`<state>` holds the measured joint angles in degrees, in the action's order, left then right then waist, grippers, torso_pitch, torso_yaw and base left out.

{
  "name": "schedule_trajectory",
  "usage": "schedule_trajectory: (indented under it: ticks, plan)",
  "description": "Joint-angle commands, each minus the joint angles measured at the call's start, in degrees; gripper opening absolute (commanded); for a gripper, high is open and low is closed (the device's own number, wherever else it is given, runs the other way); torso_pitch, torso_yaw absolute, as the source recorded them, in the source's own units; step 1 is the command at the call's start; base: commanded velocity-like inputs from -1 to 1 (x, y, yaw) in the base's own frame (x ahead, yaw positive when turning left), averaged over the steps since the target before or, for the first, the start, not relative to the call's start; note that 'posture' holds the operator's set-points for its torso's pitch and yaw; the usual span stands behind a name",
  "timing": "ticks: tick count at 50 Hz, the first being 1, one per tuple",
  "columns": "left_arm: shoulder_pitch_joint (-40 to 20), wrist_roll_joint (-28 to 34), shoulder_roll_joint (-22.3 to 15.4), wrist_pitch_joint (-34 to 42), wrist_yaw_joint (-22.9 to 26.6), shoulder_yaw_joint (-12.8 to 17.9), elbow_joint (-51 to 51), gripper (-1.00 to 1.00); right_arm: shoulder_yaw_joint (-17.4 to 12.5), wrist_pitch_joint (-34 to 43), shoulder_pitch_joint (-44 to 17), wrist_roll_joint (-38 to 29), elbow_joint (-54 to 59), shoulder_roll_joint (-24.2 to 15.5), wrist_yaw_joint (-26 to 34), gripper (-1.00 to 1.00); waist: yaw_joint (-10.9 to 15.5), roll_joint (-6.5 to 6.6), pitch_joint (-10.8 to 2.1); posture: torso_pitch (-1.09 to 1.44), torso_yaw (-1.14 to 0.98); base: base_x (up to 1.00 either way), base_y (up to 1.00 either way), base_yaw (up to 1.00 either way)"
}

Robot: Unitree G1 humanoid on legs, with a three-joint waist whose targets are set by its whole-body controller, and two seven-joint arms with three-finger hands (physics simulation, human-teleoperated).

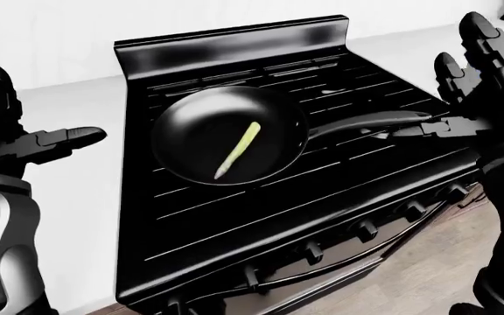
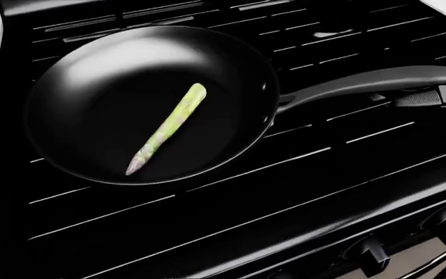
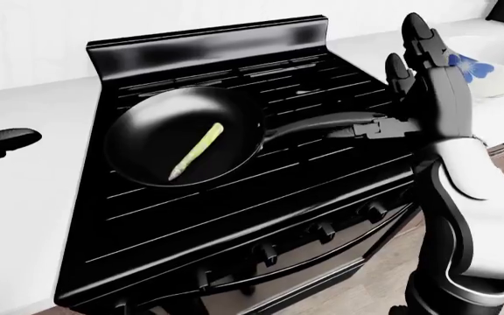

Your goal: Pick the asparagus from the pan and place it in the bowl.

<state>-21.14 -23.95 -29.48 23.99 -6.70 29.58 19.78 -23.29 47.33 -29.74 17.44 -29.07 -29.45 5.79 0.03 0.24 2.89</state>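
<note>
A green asparagus spear (image 2: pixel 166 129) lies slanted in the black frying pan (image 2: pixel 91 81) on the stove, its purple tip toward the lower left. The pan's handle (image 2: pixel 363 84) points right. My right hand (image 3: pixel 383 85) is open, fingers raised, just right of the handle's end, with its thumb (image 2: pixel 428 97) beside the handle. Out over the counter, left of the stove, my left hand (image 1: pixel 42 108) is open and holds nothing. A white bowl (image 3: pixel 497 62) with a blue flower stands on the counter at the top right of the right-eye view.
The black stove (image 1: pixel 322 190) has grates under the pan and a row of knobs (image 1: pixel 363 230) along its lower edge. White counter (image 1: pixel 85 170) flanks it on both sides. A raised back panel (image 1: pixel 234 42) closes the stove's top side.
</note>
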Motion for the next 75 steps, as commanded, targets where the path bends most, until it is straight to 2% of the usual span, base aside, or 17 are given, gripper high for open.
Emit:
schedule_trajectory:
  ticks: [1, 8, 30, 31, 40, 45, 48, 50, 52, 59, 61, 63, 64, 66, 68, 72, 75]
  plan:
    - [-1.3, 0.0, -1.2, -1.7, 0.0, 0.8, 1.8, 1.0, -1.1, -1.7, -2.0, 1.3, -2.0, -0.5, -0.5, 1.0, 0.0, -0.03, -1.44, 0.0, 0.0, 0.0, 0.0, 0.0]
    - [-1.5, -0.1, -1.3, -1.7, -0.1, 0.8, 1.8, 1.0, -0.1, -2.6, -4.0, 0.3, 1.6, -1.5, -4.2, 1.0, 0.0, -0.11, -1.42, 0.0, 0.0, 0.0, 0.0, 0.0]
    - [-1.3, 0.2, -1.2, -2.2, 0.0, 0.8, 1.3, 1.0, 1.7, -1.2, -9.8, 0.5, 6.6, -5.1, -1.9, 1.0, 0.0, -0.03, -1.05, 0.0, 0.0, 0.0, 0.0, 0.0]
    - [-1.2, 0.2, -1.2, -2.2, 0.0, 0.8, 1.4, 1.0, 1.7, -0.9, -10.2, 0.6, 6.7, -5.2, -1.6, 1.0, 0.2, 0.21, -1.99, 0.0, 0.0, 0.0, 0.0, 0.15]
    - [-1.4, 0.0, -1.4, -1.9, -0.1, 0.9, 1.7, 1.0, 2.3, 0.0, -12.4, -0.2, 7.0, -6.0, -1.3, 1.0, 0.4, -0.52, -1.02, 0.0, 0.0, 0.0, 0.0, 0.24]
    - [-1.3, -0.1, -1.4, -1.8, -0.1, 1.0, 1.8, 1.0, 2.6, 0.6, -13.5, -0.4, 7.2, -6.1, -1.0, 1.0, 0.6, 0.66, -1.12, 0.0, 0.0, 0.0, 0.0, 0.29]
    - [-1.3, -0.1, -1.4, -1.8, -0.1, 1.0, 1.8, 1.0, 2.6, 0.8, -13.4, -0.5, 7.2, -6.1, -0.7, 1.0, 0.2, 3.64, -1.51, 0.0, 0.0, 0.0, 0.0, 0.3]
    - [-1.2, -0.1, -1.4, -1.8, -0.1, 1.0, 1.8, 1.0, 2.7, 1.0, -13.5, -0.6, 7.1, -6.1, -0.7, 1.0, 0.4, 2.83, -1.24, 0.0, 0.0, 0.0, 0.0, 0.3]
    - [-1.3, -0.1, -1.4, -1.8, -0.1, 1.0, 1.8, 1.0, 2.8, 1.0, -13.6, -0.8, 7.0, -6.0, -0.6, 1.0, 0.4, 3.03, -1.48, 0.0, 0.0, 0.0, 0.0, 0.3]
    - [-1.2, 0.0, -1.3, -2.0, -0.1, 0.9, 1.6, 1.0, 3.0, 1.5, -14.1, -1.1, 6.9, -5.8, -0.3, 1.0, 0.2, 0.05, -1.15, 0.0, 0.0, 0.0, 0.0, 0.29]
    - [-1.3, 0.0, -1.3, -1.9, -0.1, 1.0, 1.6, 1.0, 3.1, 1.5, -14.3, -1.3, 7.0, -5.9, -0.2, 1.0, 0.2, -1.71, -1.13, 0.0, 0.0, 0.0, 0.0, 0.29]
    - [-1.2, 0.0, -1.3, -2.1, 0.0, 0.9, 1.5, 1.0, 3.2, 1.6, -14.5, -1.3, 6.9, -5.8, -0.2, 1.0, 0.2, -5.19, -2.08, 0.0, 0.0, 0.0, 0.0, 0.3]
    - [-1.2, 0.1, -1.3, -2.1, 0.0, 0.9, 1.4, 1.0, 3.3, 1.7, -14.5, -1.4, 6.9, -5.7, -0.1, 1.0, -0.2, -2.53, -1.42, 0.0, 0.0, 0.0, 0.0, 0.29]
    - [-1.4, 0.0, -1.4, -2.1, 0.0, 1.0, 1.4, 1.0, 3.5, 1.7, -14.6, -1.6, 6.8, -5.6, -0.1, 1.0, 0.3, -3.45, -1.44, 0.0, 0.0, 0.0, 0.0, 0.3]
    - [-1.3, 0.0, -1.4, -2.1, 0.0, 0.9, 1.4, 1.0, 3.5, 1.9, -15.1, -1.6, 7.0, -5.6, 0.0, 1.0, 0.5, -2.77, -1.82, 0.0, 0.0, 0.0, 0.0, 0.29]
    - [-1.3, 0.0, -1.5, -2.0, 0.0, 1.0, 1.5, 1.0, 3.3, 2.3, -15.2, -1.5, 6.9, -5.5, 0.1, 1.0, 0.5, -0.79, -0.97, 0.0, 0.0, 0.0, 0.0, 0.31]
    - [-1.3, 0.0, -1.5, -2.0, 0.0, 1.0, 1.5, 1.0, 3.4, 2.7, -15.6, -1.3, 7.0, -5.5, 0.0, 1.0, 0.1, 1.65, -1.04, 0.0, 0.0, 0.0, 0.0, 0.32]
